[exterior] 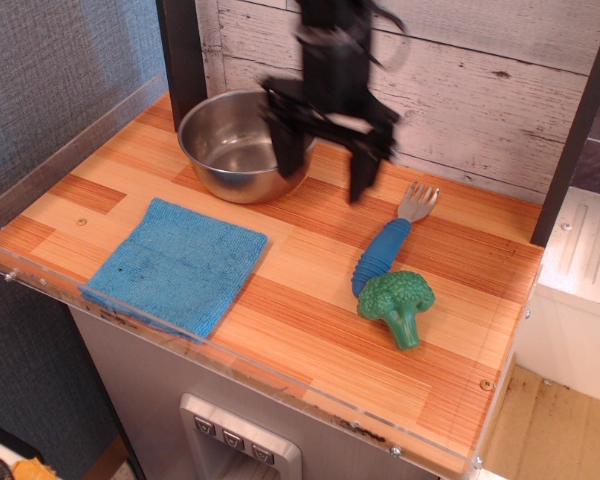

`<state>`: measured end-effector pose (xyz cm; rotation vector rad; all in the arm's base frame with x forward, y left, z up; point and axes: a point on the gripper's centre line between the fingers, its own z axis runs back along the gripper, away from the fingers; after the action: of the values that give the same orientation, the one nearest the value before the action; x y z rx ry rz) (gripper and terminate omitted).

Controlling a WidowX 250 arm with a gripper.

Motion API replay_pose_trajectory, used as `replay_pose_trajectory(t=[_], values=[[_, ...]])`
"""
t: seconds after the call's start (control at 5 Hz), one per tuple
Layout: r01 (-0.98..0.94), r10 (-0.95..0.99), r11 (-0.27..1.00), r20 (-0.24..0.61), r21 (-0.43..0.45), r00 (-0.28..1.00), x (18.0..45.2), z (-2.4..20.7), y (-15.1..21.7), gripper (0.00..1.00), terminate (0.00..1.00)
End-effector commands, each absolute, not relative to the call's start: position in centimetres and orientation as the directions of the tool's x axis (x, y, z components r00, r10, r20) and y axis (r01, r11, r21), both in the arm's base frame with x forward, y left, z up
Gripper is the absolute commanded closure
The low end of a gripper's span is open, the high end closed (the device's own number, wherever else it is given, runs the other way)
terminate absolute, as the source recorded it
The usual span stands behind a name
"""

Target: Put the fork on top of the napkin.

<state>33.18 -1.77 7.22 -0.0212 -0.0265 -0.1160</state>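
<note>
The fork (389, 242) lies flat on the wooden table at the right, blue ribbed handle toward the front, silver tines toward the back wall. The napkin (176, 263), a square blue terry cloth, lies flat at the front left with nothing on it. My gripper (326, 168) hangs above the table between the steel bowl and the fork, a little left of the fork's tines. Its two black fingers are spread wide and hold nothing. It is blurred by motion.
A steel bowl (230, 146) stands at the back left, empty. A green toy broccoli (397, 303) lies right by the fork's handle end. A clear plastic rim (130, 310) runs along the table's front and left edges. A plank wall (460, 90) stands behind.
</note>
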Motion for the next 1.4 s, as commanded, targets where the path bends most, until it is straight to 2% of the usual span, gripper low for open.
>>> replay_pose_trajectory(t=[0.0, 0.2, 0.6, 0.8, 1.2], values=[[0.067, -0.065, 0.997, 0.077, -0.031, 0.995, 35.1, 4.0, -3.5, 0.0, 0.0], [0.066, -0.065, 0.998, 0.063, -0.012, 0.996, 35.0, 2.5, -4.0, 0.0, 0.0], [0.058, -0.058, 0.998, 0.099, 0.005, 0.993, 34.9, 1.8, -4.9, 0.0, 0.0], [0.072, -0.073, 0.997, 0.09, 0.014, 0.993, 34.8, 1.4, -5.1, 1.0, 0.0], [0.12, -0.121, 0.993, 0.097, 0.017, 0.988, 35.0, 2.7, -4.8, 1.0, 0.0]])
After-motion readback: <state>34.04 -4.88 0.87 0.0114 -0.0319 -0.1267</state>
